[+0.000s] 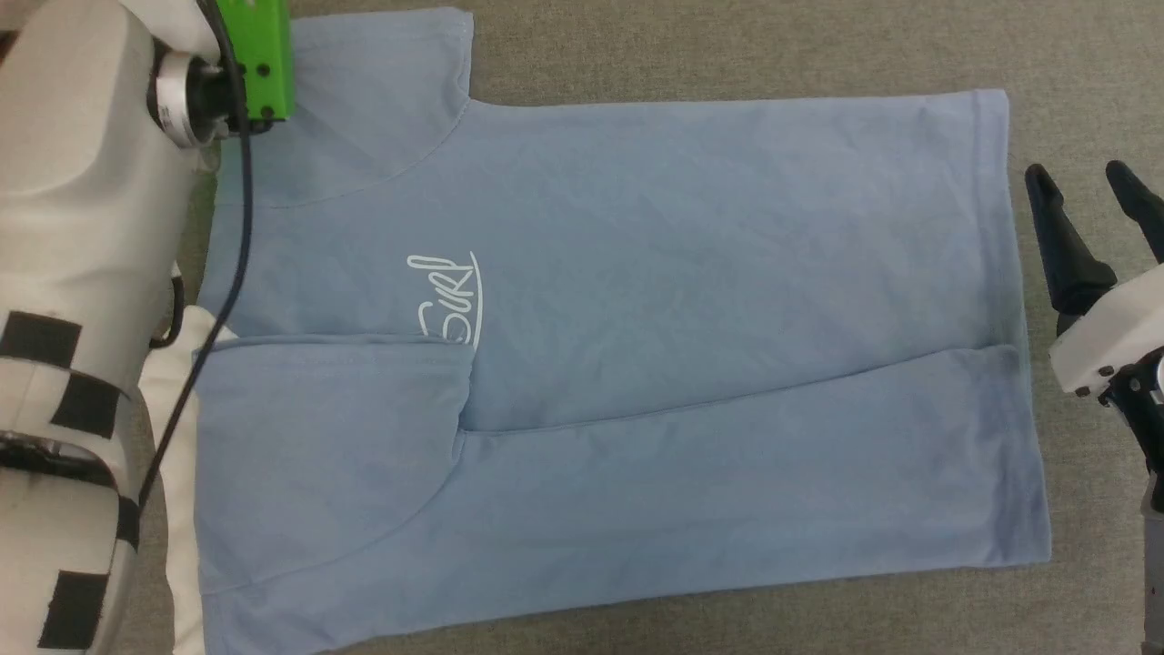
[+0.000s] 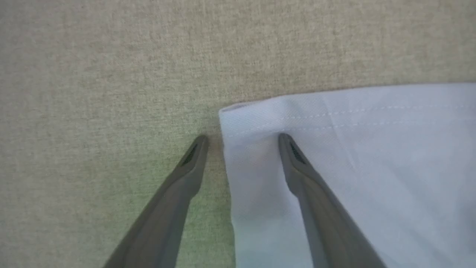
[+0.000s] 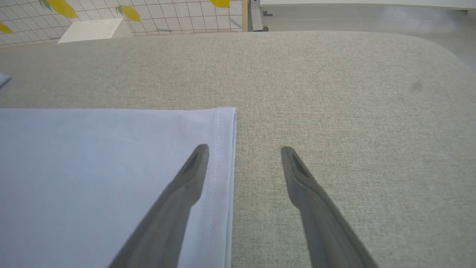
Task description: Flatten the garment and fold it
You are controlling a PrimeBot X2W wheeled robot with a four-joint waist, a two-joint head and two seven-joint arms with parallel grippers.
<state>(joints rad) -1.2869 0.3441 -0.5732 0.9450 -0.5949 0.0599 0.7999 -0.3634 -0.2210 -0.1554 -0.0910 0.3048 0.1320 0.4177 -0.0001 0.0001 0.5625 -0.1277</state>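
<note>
Cloth: light-blue knit; the garment [image 1: 691,273] lay flat and smooth on the beige fabric-covered desk [image 1: 727,45], with bare desk showing beyond the garment's long edges and its hem.
Print: a white script print [image 1: 447,300] sat on the garment's chest, its lower part covered by folded cloth.
Done: flattening looked finished, with no bunching seen. One long side of the garment, sleeve included, was turned in as a folded panel [image 1: 727,491] running from the shoulder end to the hem [image 1: 996,227].
Left to do: the other sleeve [image 1: 382,82] stuck out unfolded from the opposite long side. That side had not yet been turned in, and the crosswise folds had not been made. By my judgement, roughly a third of the folding was done.
Left jaws: spread wide and holding nothing. They straddled a stitched corner of the garment, with one finger [image 2: 297,163] over the cloth and the other over bare desk. Whether they touched the cloth could not be told.
Right jaws: spread wide and empty at the garment's hem end. One finger [image 3: 189,175] was over the hem stitching and the other was off the cloth over the desk.
Likely next: pinching both corners of the unfolded side and carrying that side over the garment's middle.
</note>
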